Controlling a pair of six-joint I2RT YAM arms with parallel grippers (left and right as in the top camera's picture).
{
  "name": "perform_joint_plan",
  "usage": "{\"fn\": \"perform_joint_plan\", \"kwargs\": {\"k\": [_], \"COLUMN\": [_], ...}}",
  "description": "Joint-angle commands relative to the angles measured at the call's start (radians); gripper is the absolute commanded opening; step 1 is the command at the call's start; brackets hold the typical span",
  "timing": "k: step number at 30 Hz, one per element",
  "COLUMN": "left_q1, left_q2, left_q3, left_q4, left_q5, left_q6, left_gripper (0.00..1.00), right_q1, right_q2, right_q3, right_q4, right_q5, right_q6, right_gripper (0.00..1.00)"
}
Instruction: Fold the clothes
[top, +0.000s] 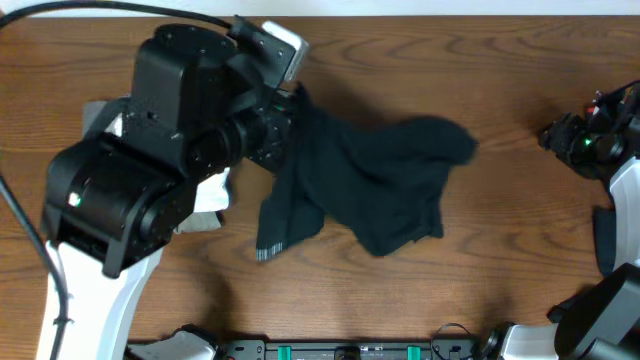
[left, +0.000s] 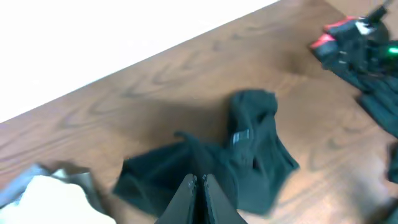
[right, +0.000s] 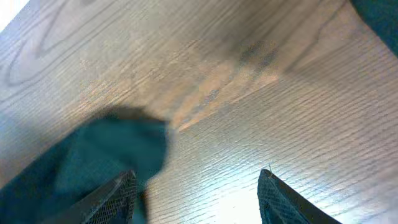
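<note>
At centre of table (top: 520, 250): dark garment (top: 370, 190), crumpled, sleeves spread, small white mark at lower left.
Left gripper (left: 200, 182): closed, pinching garment edge.
Right gripper (right: 198, 177): fingers wide apart.

- Table (top: 520, 250): brown wood with a wavy, darker grain; it spreads on every side of the left pincer (left: 200, 182).
- Ahead of the left pincer is the table's far edge. Past it lies a plain white surface (left: 93, 37); wall or floor, cannot tell.
- Below the right pincer (right: 196, 193): bare wood, with bright glare low between its fingers.
- Farther ahead of the right pincer, a soft dark shadow lies across the grain.
</note>
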Motion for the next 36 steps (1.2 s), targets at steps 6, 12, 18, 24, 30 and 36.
{"fn": "perform_joint_plan", "kwargs": {"k": [6,12,18,24,30,36], "left_q1": [0.08,0.143,0.15,0.12,0.061,-0.07], "left_q2": [0.317,0.491,0.475,0.451,0.452,0.452], "left_q3": [-0.061,-0.06,-0.058,-0.061,-0.174,-0.374], "left_q4": [0.112,0.217,0.093,-0.18,-0.25,-0.101], "left_q5": [-0.195,-0.195,-0.193,-0.053,0.054,0.047], "left_q6": [0.038,0.059,0.007,-0.067,-0.08,-0.037], "left_gripper": [0.06,0.06,0.42,0.43,0.43,0.44], "right_q1": [0.049,0.066,0.066,0.066,0.066,0.066], "right_q2": [-0.007,-0.007,-0.007,-0.007,-0.007,-0.007], "right_q3": [0.006,0.006,0.006,0.006,0.006,0.006], "right_q4": [0.014,0.016,0.006,0.002,-0.001,-0.003], "right_q5": [-0.017,-0.018,-0.017,-0.017,-0.017,-0.017], "right_q6": [-0.002,-0.003,-0.003,-0.003,-0.003,-0.002], "right_gripper": [0.61,0.61,0.63,0.63,0.64,0.65]}}
